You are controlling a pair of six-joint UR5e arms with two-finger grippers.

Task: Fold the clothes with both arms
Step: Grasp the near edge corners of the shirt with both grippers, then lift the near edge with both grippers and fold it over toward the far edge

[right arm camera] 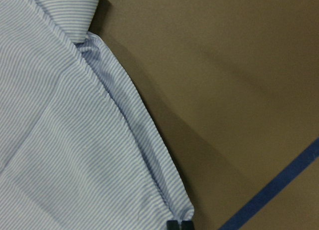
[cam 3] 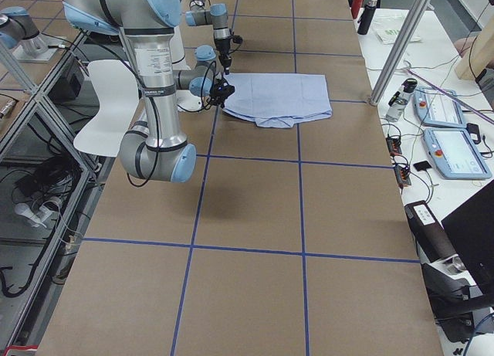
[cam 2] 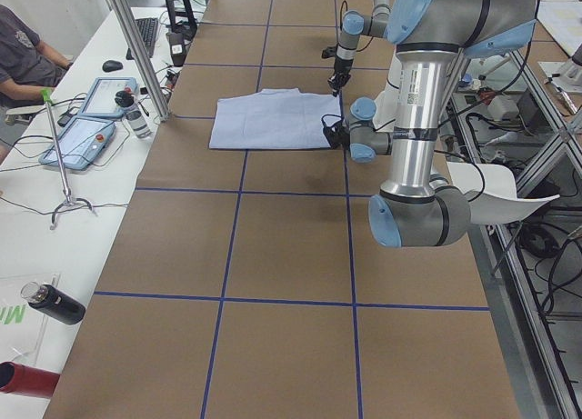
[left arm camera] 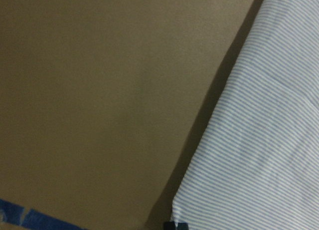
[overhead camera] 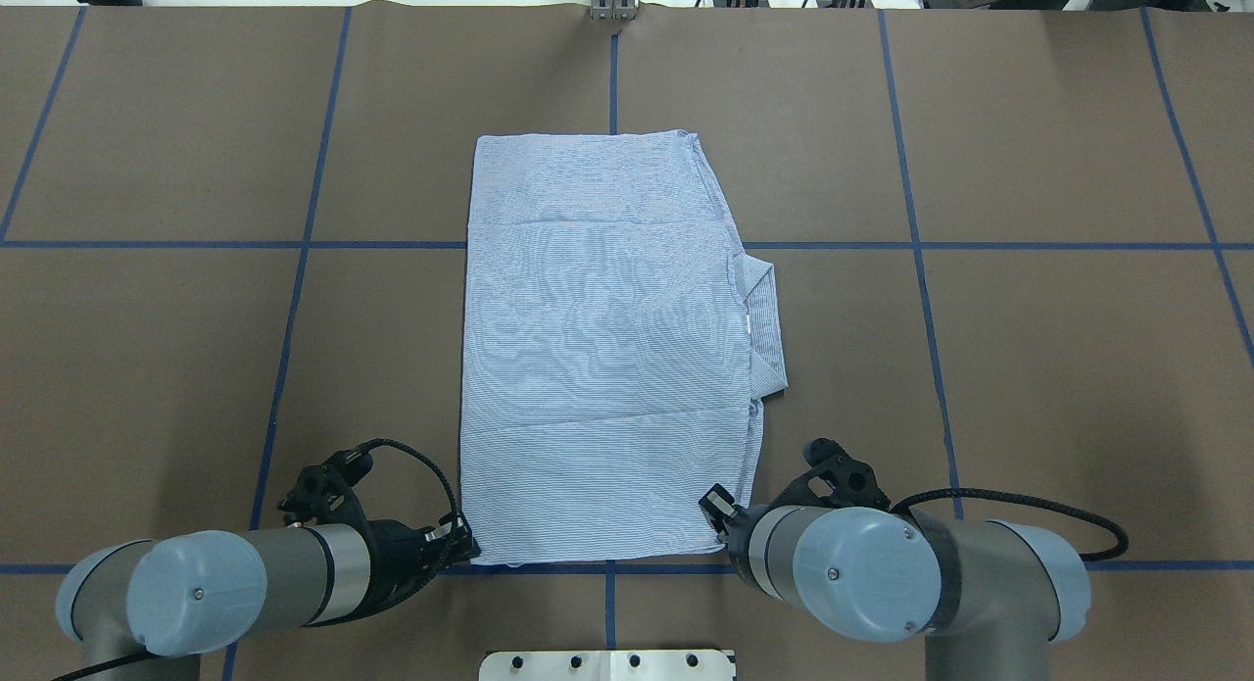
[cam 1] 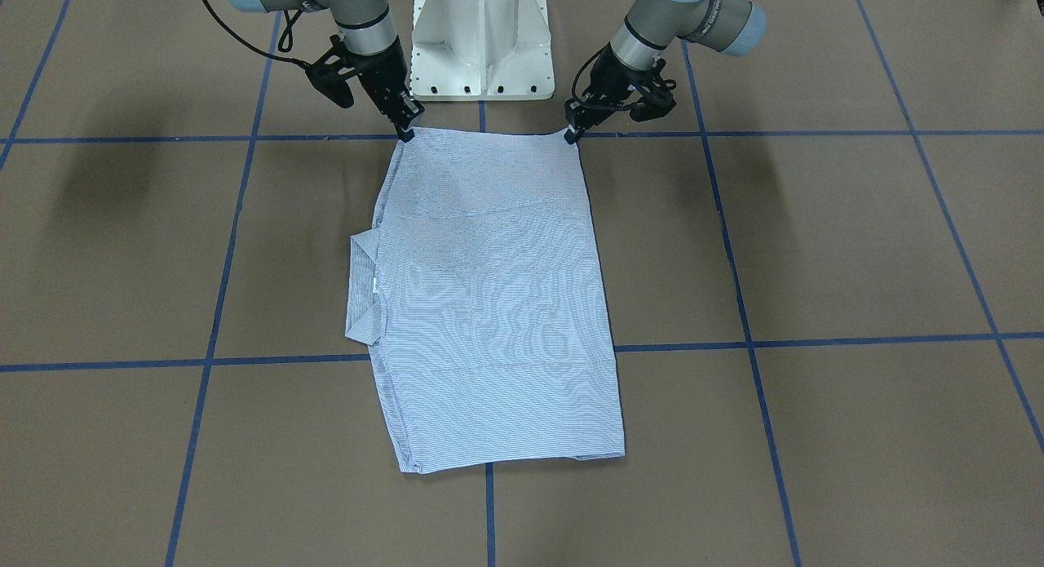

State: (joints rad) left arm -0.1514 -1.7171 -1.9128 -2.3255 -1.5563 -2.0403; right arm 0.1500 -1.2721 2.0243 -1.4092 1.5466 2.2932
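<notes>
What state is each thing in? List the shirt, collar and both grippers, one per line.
shirt: folded into a rectangle, lying flat on the table.
collar: sticking out past the shirt's edge on the robot's right.
left gripper: down at a robot-side corner of the shirt, pinched shut on it.
right gripper: down at the other robot-side corner, pinched shut on it.

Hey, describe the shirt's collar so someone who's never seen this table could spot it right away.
On the brown table marked with blue tape lines lies one light blue striped shirt, folded into a long rectangle. Midway along its edge on the robot's right side, the collar juts out as a small striped flap. It is the only part that breaks the rectangle's outline.
</notes>
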